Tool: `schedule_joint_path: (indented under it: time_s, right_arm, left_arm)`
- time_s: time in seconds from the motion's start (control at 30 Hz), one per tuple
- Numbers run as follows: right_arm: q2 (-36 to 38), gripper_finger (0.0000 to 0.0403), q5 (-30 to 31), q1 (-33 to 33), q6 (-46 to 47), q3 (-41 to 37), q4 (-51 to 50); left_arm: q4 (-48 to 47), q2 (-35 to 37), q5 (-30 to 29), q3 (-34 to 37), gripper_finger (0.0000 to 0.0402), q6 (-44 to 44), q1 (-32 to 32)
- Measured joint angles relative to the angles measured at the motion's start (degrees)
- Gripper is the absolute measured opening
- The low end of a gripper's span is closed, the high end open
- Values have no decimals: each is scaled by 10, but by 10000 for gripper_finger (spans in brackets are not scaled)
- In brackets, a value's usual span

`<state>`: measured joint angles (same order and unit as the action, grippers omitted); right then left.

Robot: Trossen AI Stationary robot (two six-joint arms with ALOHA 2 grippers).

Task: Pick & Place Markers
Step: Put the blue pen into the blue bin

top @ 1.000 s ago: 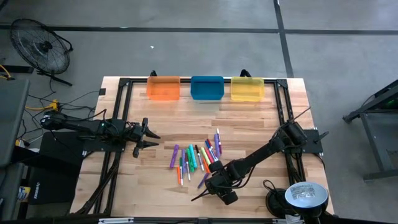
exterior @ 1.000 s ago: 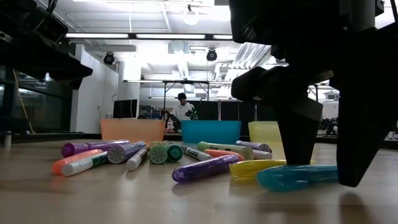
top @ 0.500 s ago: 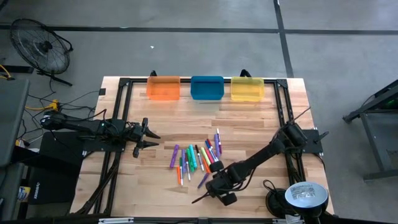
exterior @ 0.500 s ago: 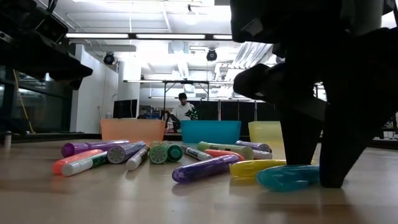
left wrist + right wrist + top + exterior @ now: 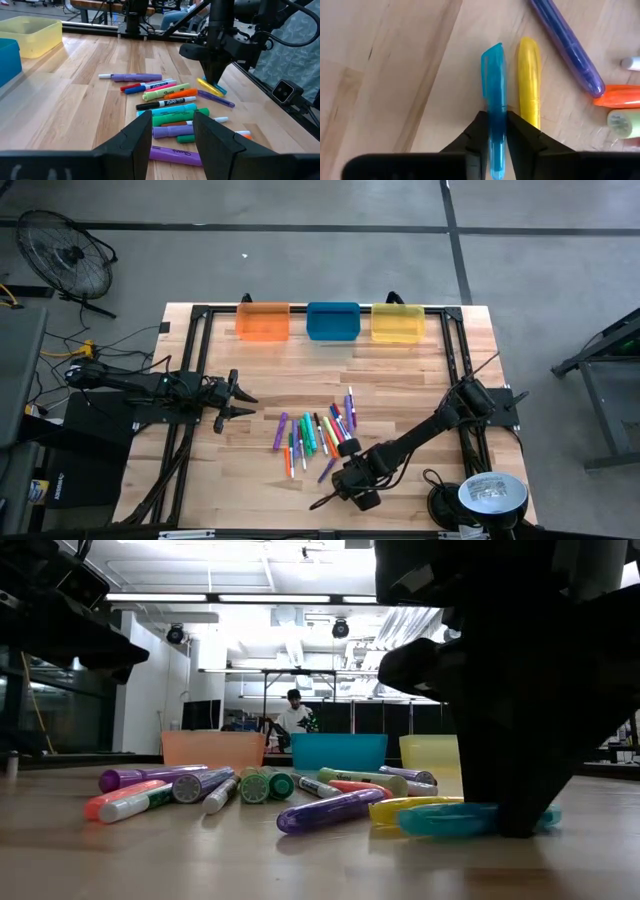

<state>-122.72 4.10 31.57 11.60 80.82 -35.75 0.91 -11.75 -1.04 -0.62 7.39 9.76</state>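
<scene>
Dark jointed arms, black cables.

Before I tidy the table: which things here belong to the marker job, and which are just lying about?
Job:
- teal-blue translucent marker, clamped by right gripper
- yellow marker beside it
- scattered coloured markers
- orange, blue, yellow plastic bins

Lying about:
- black floor fan
- idle left gripper

The high view looks straight down on the whole pale wooden plank desk (image 5: 400, 370). The low view sits at desktop level, facing the room behind. The right wrist view hangs close over a translucent blue marker (image 5: 493, 115), shared with the low view (image 5: 450, 820) and left wrist view.
</scene>
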Motion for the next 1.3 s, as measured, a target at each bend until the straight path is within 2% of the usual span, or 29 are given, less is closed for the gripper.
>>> schedule_joint_path:
  time_s: [0.07,0.43,0.67,0.83,1.1,1.3]
  right_arm:
    - [0,29,-4,0,14,0,1]
    - [13,28,-35,-4,87,19,9]
    - [22,27,-55,-7,105,125,-75]
    - [22,27,-29,-16,105,214,-138]
    - [23,27,44,-80,96,323,-273]
    - [23,29,48,-160,26,345,-312]
  left_arm:
    - [0,0,0,0,140,0,0]
    - [0,0,0,0,140,0,0]
    - [0,0,0,0,140,0,0]
    - [0,0,0,0,140,0,0]
    - [0,0,0,0,140,0,0]
    - [0,0,0,0,140,0,0]
